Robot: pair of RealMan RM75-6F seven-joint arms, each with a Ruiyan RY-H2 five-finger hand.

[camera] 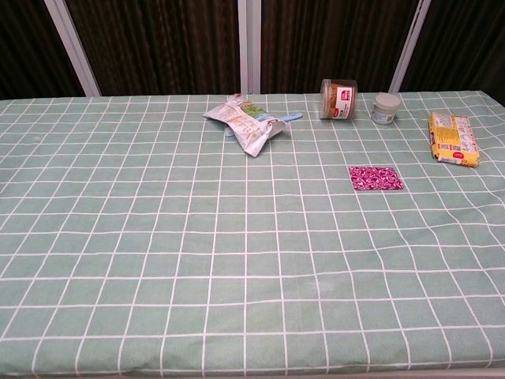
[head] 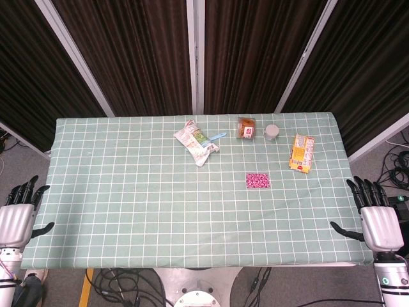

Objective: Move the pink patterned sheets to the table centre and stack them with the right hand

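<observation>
The right hand hung off the table's lower right edge in the head view, fingers spread and holding nothing. The left hand sat at the lower left edge, likewise released, fingers apart. Neither showed in the chest view. The pink patterned sheets lay flat on the green checked tablecloth, right of centre, well apart from both hands. Toward the upper right lay a yellow snack packet. Along the upper edge stood a small white jar just beside a clear jar with orange-brown contents, and left of those a crumpled white bag.
</observation>
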